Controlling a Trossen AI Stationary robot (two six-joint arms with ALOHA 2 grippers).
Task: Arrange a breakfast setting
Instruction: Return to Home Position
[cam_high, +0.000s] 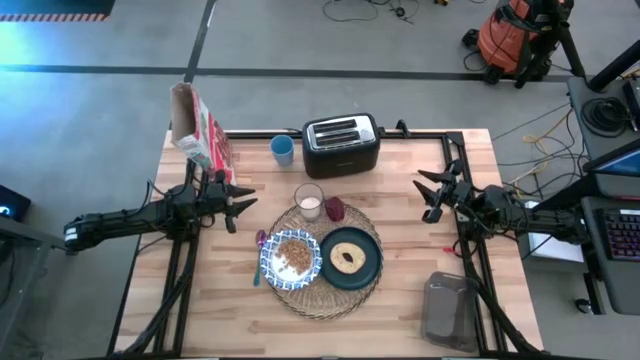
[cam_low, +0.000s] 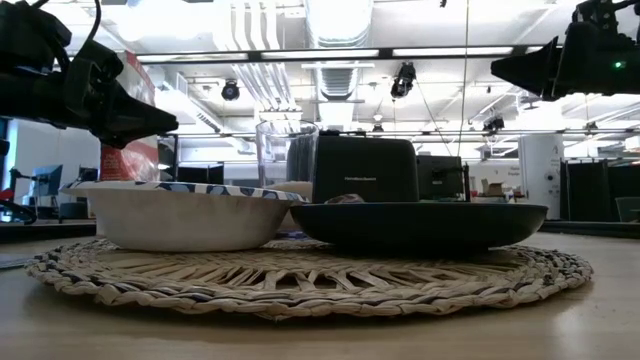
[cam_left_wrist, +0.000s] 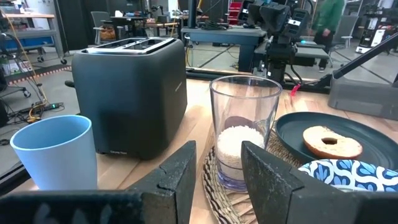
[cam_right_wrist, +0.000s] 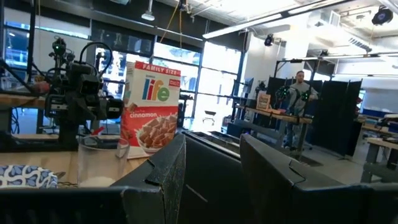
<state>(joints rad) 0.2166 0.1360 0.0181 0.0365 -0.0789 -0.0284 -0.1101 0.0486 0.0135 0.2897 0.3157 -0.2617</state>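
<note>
A round woven straw placemat (cam_high: 322, 300) lies at the table's middle. On it stand a blue-and-white bowl (cam_high: 291, 257) with cereal, a dark teal plate (cam_high: 350, 259) with a bagel, a glass (cam_high: 308, 201) with milk at its bottom and a small dark-red item (cam_high: 334, 208). A small spoon (cam_high: 259, 250) lies at the mat's left edge beside the bowl. My left gripper (cam_high: 241, 206) is open and empty, left of the mat, above the table. My right gripper (cam_high: 428, 194) is open and empty, right of the mat.
A black-and-silver toaster (cam_high: 341, 145) and a small blue cup (cam_high: 283, 150) stand at the far edge. A cereal box (cam_high: 203, 128) stands at the far left corner. A clear lidded container (cam_high: 449, 310) lies at the near right. A person (cam_right_wrist: 299, 99) stands in the room beyond.
</note>
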